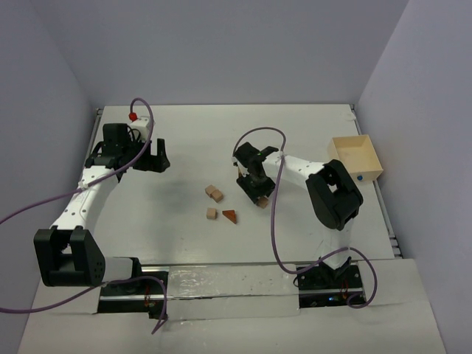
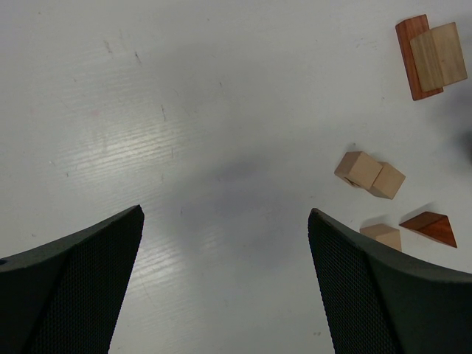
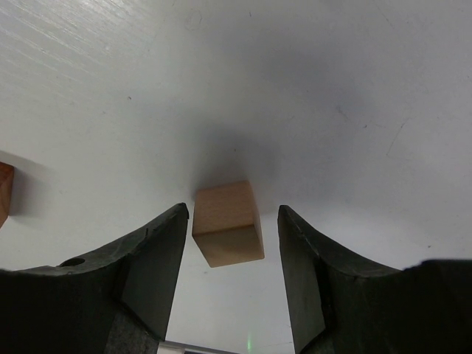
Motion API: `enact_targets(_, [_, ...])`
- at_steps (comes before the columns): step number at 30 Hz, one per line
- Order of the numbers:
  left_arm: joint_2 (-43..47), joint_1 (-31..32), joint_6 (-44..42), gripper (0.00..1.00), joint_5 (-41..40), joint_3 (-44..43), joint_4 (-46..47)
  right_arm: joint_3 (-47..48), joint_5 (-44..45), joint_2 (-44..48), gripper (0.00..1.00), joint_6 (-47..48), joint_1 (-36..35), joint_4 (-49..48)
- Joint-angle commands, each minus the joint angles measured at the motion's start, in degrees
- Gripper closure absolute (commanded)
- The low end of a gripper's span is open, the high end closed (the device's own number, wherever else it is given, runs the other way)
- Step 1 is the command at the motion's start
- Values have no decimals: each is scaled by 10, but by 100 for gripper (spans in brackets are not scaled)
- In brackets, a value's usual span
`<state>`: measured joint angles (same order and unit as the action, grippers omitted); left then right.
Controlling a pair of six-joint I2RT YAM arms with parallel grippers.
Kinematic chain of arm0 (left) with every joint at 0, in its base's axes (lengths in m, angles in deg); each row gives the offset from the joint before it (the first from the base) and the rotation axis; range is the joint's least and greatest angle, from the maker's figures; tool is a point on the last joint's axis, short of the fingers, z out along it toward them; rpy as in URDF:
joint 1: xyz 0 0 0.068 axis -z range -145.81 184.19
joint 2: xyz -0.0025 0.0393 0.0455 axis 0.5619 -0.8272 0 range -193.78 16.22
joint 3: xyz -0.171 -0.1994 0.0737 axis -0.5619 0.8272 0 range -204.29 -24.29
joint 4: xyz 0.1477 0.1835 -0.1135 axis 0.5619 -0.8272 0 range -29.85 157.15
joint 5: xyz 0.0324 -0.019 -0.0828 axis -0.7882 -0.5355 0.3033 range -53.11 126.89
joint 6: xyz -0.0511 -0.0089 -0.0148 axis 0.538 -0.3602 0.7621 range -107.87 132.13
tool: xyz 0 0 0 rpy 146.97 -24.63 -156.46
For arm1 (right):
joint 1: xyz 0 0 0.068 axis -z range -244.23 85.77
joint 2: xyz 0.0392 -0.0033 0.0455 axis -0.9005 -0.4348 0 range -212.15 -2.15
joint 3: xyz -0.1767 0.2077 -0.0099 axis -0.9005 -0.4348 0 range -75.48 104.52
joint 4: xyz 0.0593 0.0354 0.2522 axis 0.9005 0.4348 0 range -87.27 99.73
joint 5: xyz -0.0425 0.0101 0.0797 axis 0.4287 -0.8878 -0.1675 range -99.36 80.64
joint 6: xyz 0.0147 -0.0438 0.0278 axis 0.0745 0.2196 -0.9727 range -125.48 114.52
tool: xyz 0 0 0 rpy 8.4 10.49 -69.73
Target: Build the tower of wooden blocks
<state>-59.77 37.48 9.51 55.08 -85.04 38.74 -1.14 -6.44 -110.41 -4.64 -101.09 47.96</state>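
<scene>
A light tan wood block stands on the white table between the fingers of my right gripper. The gripper is open, with a narrow gap on the left and a wider one on the right. A reddish-brown block shows at that view's left edge. In the left wrist view a tan cube lies on a reddish-brown block. Two touching tan cubes, a single tan cube and a reddish wedge lie loose. My left gripper hangs open over bare table, left of the blocks.
A large pale wooden box with a blue dot sits at the right edge of the table, beside the right arm's elbow. Purple cables loop over both arms. The table's back wall and right rail bound the space.
</scene>
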Motion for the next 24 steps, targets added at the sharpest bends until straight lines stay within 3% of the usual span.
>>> enact_targets(1, [12,2,-2,1,-2,4,11,12,-5,6,42,7,4,6])
enact_targets(24, [8,2,2,1,-1,-2,12,-18,-15,50,44,13,9,-3])
